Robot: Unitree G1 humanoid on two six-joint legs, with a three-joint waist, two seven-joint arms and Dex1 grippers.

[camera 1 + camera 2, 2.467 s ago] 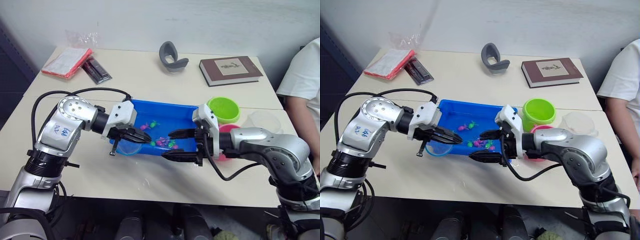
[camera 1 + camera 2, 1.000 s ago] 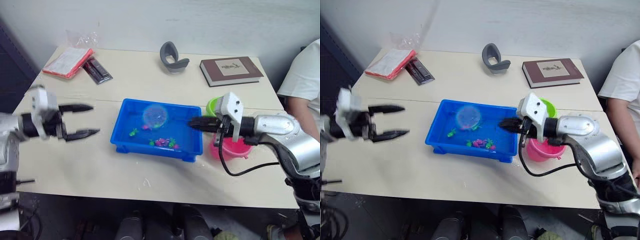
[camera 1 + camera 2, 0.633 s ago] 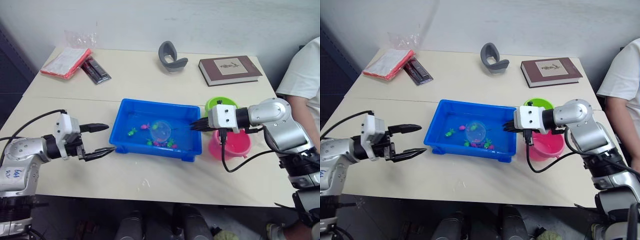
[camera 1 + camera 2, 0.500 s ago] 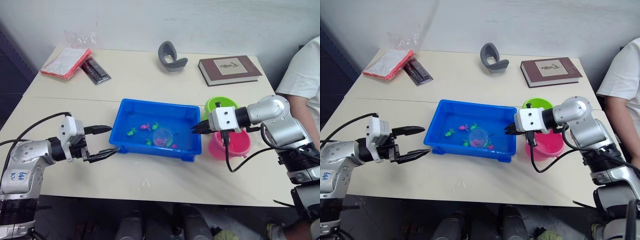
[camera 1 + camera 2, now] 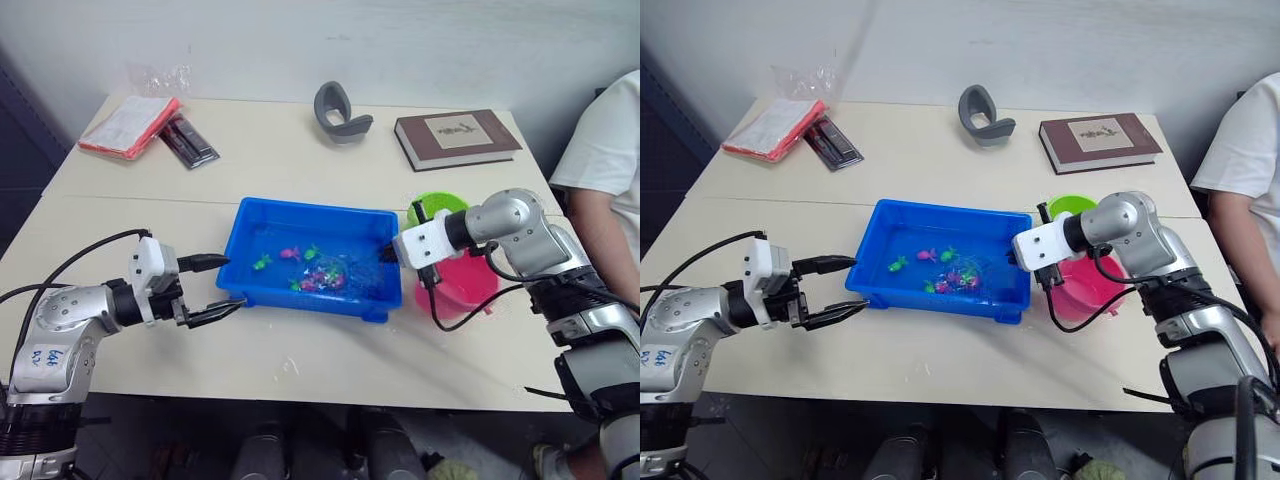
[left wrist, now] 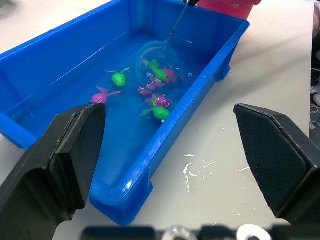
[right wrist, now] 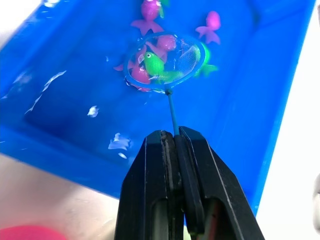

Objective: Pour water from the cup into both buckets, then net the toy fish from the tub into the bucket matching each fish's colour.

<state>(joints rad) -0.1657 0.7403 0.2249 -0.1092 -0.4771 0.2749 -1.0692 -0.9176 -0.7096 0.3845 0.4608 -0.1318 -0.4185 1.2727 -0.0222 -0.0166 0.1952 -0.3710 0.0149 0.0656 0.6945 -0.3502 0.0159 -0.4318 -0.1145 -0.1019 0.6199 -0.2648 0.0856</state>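
1. Right gripper [image 7: 172,137] – fingers clamped together on the net [image 7: 165,62] handle, at the tub's [image 5: 245,295] right edge.
2. Net hoop is down in the tub water, over a green fish [image 7: 154,64] among pink ones.
3. Left gripper [image 5: 835,288] – fingers wide apart, holding nothing, just off the tub's left end.
4. Pink bucket [image 5: 466,286] and green bucket [image 5: 438,208] sit just right of the tub, near the table's right edge.
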